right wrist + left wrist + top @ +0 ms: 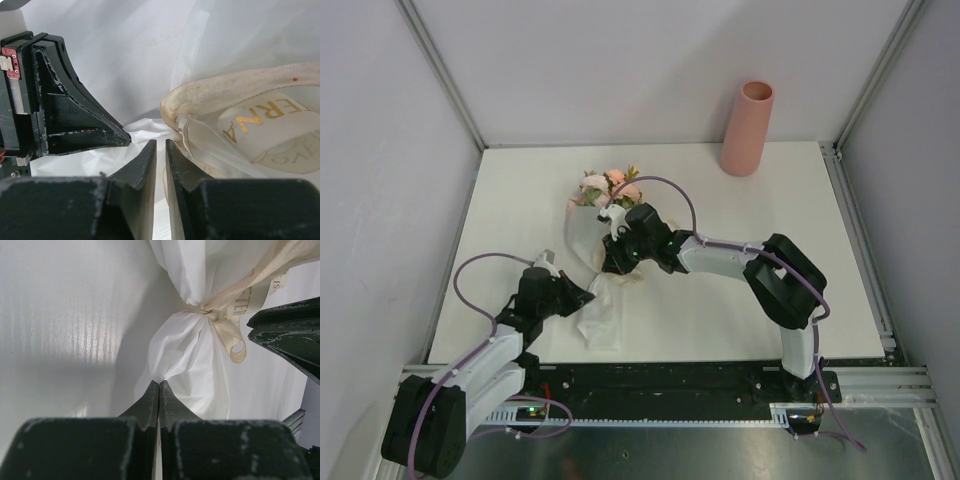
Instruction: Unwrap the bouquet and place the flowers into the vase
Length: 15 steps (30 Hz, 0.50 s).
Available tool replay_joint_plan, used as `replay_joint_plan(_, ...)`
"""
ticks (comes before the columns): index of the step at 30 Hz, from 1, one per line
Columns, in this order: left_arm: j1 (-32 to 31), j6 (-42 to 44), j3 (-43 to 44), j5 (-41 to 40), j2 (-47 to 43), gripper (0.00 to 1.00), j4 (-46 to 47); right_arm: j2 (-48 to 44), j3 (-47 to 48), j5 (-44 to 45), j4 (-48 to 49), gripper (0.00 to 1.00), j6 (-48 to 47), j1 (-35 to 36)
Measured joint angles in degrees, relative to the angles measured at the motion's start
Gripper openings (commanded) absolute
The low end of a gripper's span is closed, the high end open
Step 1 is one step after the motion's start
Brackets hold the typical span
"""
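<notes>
left jaws: clenched on bouquet [195,357] paper tail | right jaws: slightly parted, ribbon [225,86] just beside

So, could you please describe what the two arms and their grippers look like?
The left arm and right arm have white shells, black joints and a purple cable looping along each. The left gripper and right gripper have dark, scuffed, wedge-shaped jaws tapering to thin tips.

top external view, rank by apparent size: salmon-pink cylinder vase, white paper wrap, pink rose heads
1. white paper wrap and salmon-pink cylinder vase: too close to rank, wrap partly hidden
2. pink rose heads: smallest
</notes>
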Motion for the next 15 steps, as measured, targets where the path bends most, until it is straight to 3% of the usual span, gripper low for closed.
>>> replay_joint_plan(15,0.0,0.0,0.0,-0.2,0.0,0.00,0.0,3.8,1.9,8.8,-2.1,0.30,-4.5,3.2)
